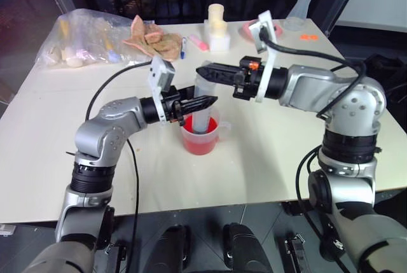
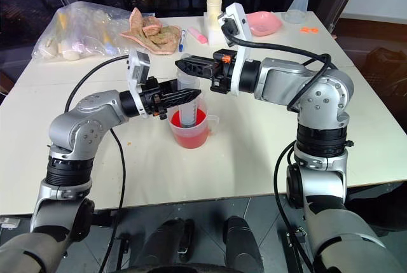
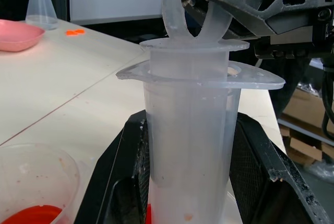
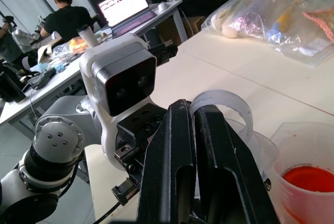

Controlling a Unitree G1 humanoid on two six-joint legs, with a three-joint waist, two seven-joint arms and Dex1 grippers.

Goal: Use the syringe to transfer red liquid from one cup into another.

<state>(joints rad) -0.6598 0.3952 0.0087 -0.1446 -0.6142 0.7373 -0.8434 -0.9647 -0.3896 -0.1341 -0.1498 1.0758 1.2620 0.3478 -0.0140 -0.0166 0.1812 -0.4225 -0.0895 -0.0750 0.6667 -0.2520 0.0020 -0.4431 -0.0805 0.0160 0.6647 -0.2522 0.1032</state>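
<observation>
Centrally, the left gripper [image 1: 205,102] clamps the syringe [image 1: 202,104] upright in the handled cup [image 1: 198,138] of red liquid [image 1: 196,143]; from 3 o'clock, the right gripper [image 1: 206,70] pinches its plunger ring [image 3: 195,10].

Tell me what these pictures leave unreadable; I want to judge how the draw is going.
- Orange tip of the large clear plastic syringe: head views, sunk in the wide clear handled cup; left wrist view, cut off by the edge.
- Red liquid inside the barrel: frosted wall, left gripper fingers cover it.
</observation>
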